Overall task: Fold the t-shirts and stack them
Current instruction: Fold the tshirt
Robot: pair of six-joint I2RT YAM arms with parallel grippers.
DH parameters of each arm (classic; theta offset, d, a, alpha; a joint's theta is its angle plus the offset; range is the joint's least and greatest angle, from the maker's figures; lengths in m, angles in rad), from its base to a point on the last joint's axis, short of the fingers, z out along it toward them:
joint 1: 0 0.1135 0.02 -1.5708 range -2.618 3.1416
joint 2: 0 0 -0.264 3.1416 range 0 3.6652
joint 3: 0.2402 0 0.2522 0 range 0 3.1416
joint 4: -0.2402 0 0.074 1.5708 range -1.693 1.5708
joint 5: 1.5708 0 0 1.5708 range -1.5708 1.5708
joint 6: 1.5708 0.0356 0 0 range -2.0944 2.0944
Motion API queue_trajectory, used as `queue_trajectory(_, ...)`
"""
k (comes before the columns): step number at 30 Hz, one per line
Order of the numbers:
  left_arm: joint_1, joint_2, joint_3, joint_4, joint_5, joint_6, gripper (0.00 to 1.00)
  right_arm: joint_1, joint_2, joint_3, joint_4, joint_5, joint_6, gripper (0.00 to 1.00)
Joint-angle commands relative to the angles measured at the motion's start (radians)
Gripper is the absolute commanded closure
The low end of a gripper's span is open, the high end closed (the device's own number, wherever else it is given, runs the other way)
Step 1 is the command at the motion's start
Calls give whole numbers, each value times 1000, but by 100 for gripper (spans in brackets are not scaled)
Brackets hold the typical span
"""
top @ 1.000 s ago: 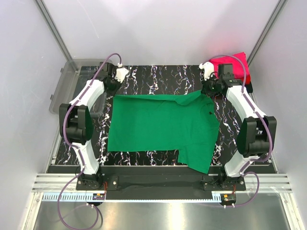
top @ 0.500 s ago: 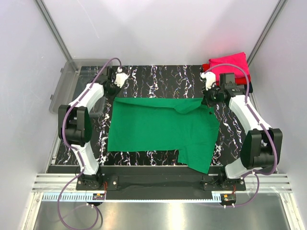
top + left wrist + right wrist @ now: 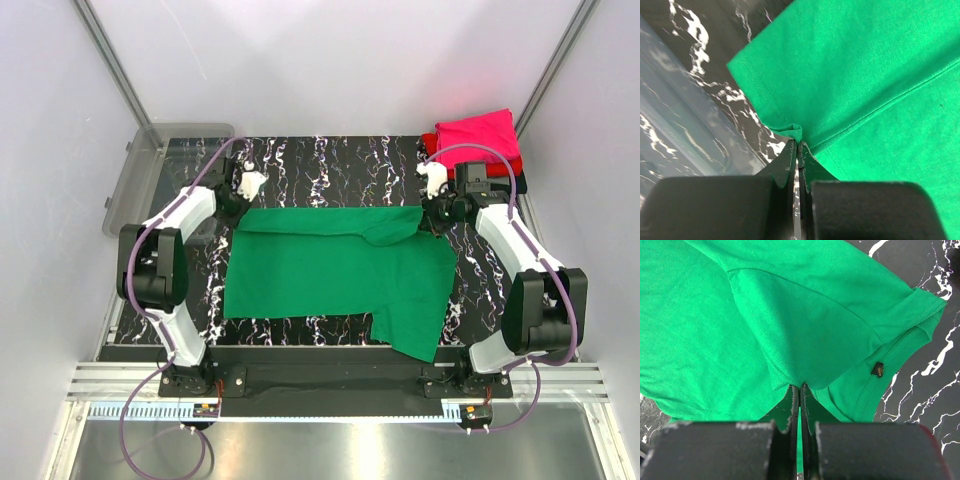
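- The left gripper (image 3: 797,145) had its fingers pressed together on the green shirt (image 3: 330,265), with a small bunch of cloth pinched at the hem, at the shirt's far left corner.
- Only a thin slit showed between those fingers, and the fabric puckered just above their tips.
- The right gripper (image 3: 799,386) was clamped on the same shirt at its far right corner, with its fingers nearly meeting.
- It gripped a folded layer of cloth: a sleeve lay doubled over the body there, its seam curving away from the pinch.
- A small dark label (image 3: 877,369) sat on the hem just to the right of that gripper.
- The green shirt lay spread flat in the middle of the table (image 3: 330,160), its far edge stretched between the two grippers.
- Its other sleeve pointed toward the near edge on the right side, close to the right arm's base.
- The bin (image 3: 150,165) stood at the far left corner, partly off the table's side and just beside the left arm. I could see the marbled tabletop through its clear wall.
- A folded pink shirt (image 3: 482,134) rested at the far right corner, well apart from the green one.
- A red shirt (image 3: 429,139) showed as a strip under the pink shirt's left edge.
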Motion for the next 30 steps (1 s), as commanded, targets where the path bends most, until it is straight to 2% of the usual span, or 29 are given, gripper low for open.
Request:
queue_trajectory(1, 7, -64, -22, 19, 11, -14, 100, 11, -29, 12, -1, -23, 1, 100)
queue_trajectory(5, 7, -67, -48, 19, 8, -20, 100, 14, -15, 10, -6, -36, 5, 100)
queue_trajectory(7, 7, -75, -55, 19, 8, -22, 97, 20, -13, 7, -6, -42, 7, 100)
queue_trajectory(14, 2, -168, -46, 13, 23, -35, 69, 46, -26, -2, -20, -57, 5, 100)
queue_trajectory(20, -25, -159, 41, 4, 22, -29, 66, 52, -15, -4, -12, -65, -2, 100)
queue_trajectory(30, -45, 50, 75, -67, 0, -40, 71, 52, 76, 44, 0, -24, -9, 100)
